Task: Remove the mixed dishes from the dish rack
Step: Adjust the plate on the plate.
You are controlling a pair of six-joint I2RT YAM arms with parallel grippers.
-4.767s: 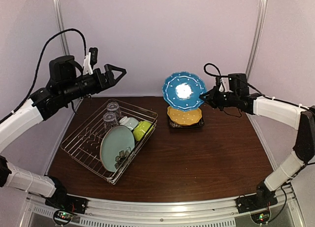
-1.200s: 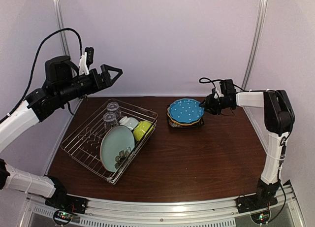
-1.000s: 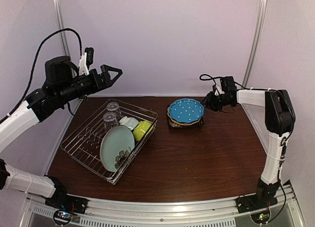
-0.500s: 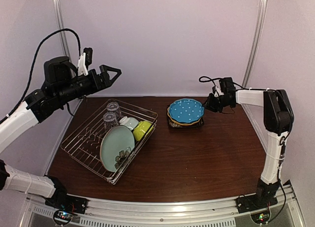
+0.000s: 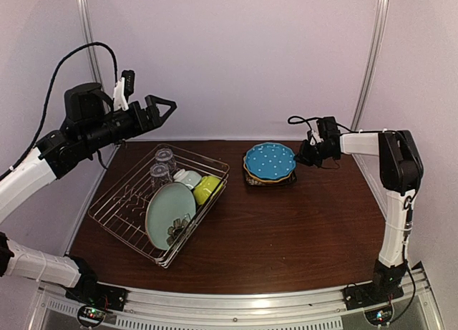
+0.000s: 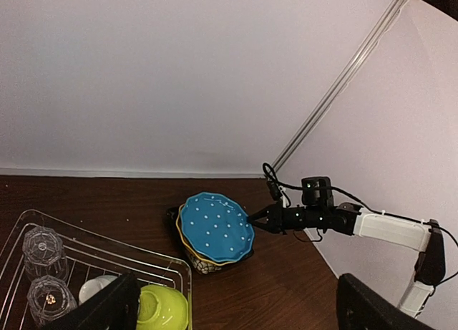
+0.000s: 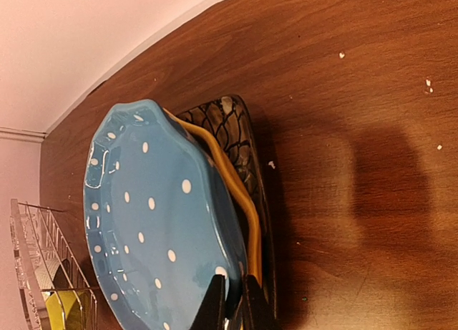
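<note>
The blue dotted plate (image 5: 270, 158) lies on top of an orange-yellow dotted plate (image 7: 242, 201) and a dark patterned plate (image 7: 240, 133) at the back centre-right of the table. My right gripper (image 5: 296, 156) is shut on the blue plate's right rim, its fingers (image 7: 215, 307) on either side of the edge. The dish rack (image 5: 125, 226) stands at the left and holds a pale teal plate (image 5: 170, 210), a lime-green bowl (image 5: 207, 188), a small pale bowl (image 5: 188, 177) and two clear glasses (image 5: 165, 158). My left gripper (image 5: 163, 107) is open and empty, high above the rack.
The brown table (image 5: 300, 230) is walled by white panels at the back and sides. The plate stack also shows in the left wrist view (image 6: 215, 227). The right arm (image 5: 365, 142) reaches along the back right edge.
The right gripper has lowered the blue plate from upright in the air to flat on the stack. Over the last second it only shifted slightly at the rim. The left arm barely moved.
</note>
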